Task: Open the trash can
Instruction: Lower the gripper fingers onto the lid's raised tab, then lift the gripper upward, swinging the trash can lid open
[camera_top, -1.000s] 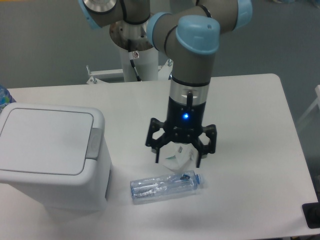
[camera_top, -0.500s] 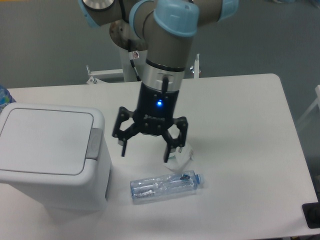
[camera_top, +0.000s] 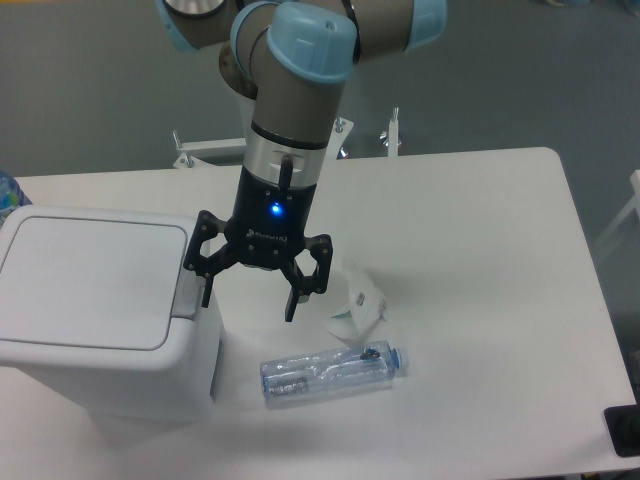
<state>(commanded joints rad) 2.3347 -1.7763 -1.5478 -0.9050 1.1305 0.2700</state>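
Claw (camera_top: 247, 300) spread wide, nothing between the two black fingers, pointing down over the white worktop (camera_top: 480, 250). Left-hand fingertip, as seen by the camera, right at the trash can's (camera_top: 100, 310) right edge, beside the grey push-latch tab (camera_top: 188, 287); contact with the tab impossible to tell from this view. Other fingertip hanging above bare worktop, between the bin and a folded white paper packet (camera_top: 357, 305). Blue light lit on the claw's black body, below the silver wrist and the grey arm with pale blue joint caps. Trash can sitting at the left end of the worktop, near the front edge, upright, boxy and white with rounded corners, flat lid (camera_top: 90, 280) down and closed. Clear plastic bottle (camera_top: 332, 371) with a blue cap lying on its side in front of the claw, cap end toward the right, just below the paper packet. Small dark object (camera_top: 624, 430) cut off at the lower right corner of the view, at the worktop's edge.
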